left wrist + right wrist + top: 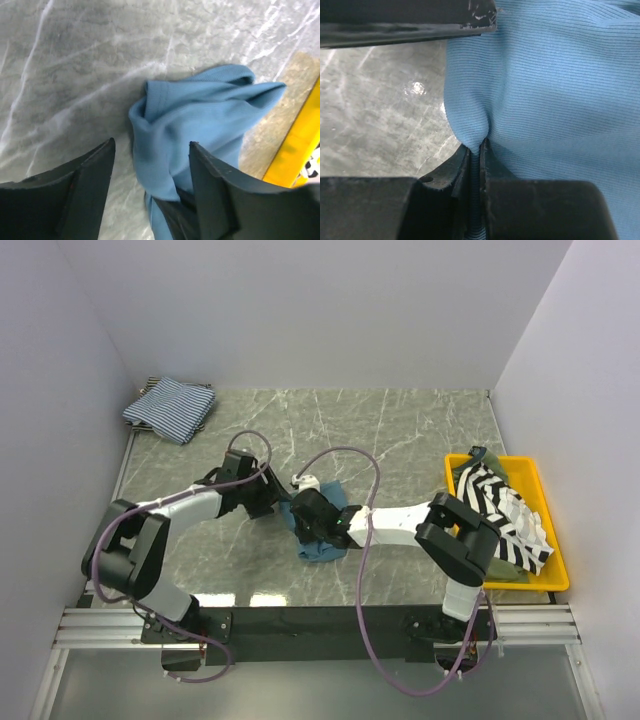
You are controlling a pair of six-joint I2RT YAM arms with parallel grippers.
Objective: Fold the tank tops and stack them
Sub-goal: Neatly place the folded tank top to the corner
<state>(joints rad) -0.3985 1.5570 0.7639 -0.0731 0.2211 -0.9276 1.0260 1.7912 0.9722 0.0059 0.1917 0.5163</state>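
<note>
One folded, three pending: blue-and-white striped tank top is lying at the table's far left corner, right gripper is pinching the crumpled teal-blue tank top mid-table (left gripper gaping alongside), black-and-white top and olive-green top are waiting in the yellow tray.

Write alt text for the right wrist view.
The right hand is shut on a pinched fold of the teal-blue tank top, whose ribbed cloth fills the right of the picture. The grey marbled table shows at left.
</note>
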